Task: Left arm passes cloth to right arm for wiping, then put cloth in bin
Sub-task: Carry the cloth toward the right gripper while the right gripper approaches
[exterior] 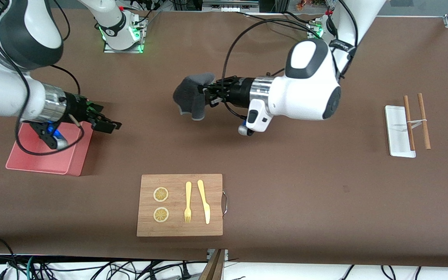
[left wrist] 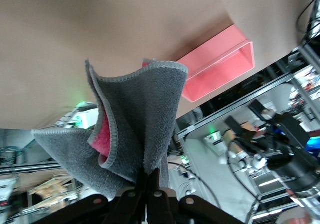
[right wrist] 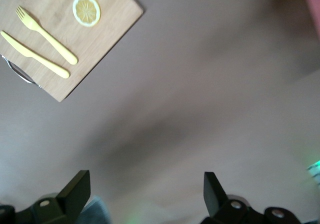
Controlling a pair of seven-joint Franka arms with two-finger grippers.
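Held sideways above the middle of the brown tabletop (exterior: 286,186), the left hand (exterior: 208,92) is clamped on one bunched end of the cloth (exterior: 193,95), whose loose grey folds hang free of the fingers and point toward the right arm's end of the tabletop. The left wrist view shows the fabric fanning out from the closed fingertips, a pink inner face showing between the grey layers, with nothing touching it but that hand.

The right hand (exterior: 105,123) hovers over the inner edge of the bin (exterior: 66,165), its fingers spread wide and holding nothing, aimed toward the cloth. The two hands are well apart, with open tabletop under the gap between them; the handover appears not yet begun, and it likely turns on the right hand closing that gap along the line on which the cloth already extends. The right hand is by far the nearer to the bin.

The bin, pink and rectangular, appears empty where it is not hidden by the right arm. Nearer the front camera, a wooden board (exterior: 179,225) carries two lemon slices (exterior: 161,194), a fork (exterior: 188,202) and a knife (exterior: 203,200). Toward the left arm's end, a white tray (exterior: 397,134) lies with two brown sticks (exterior: 423,120), one across it, one just beside it.
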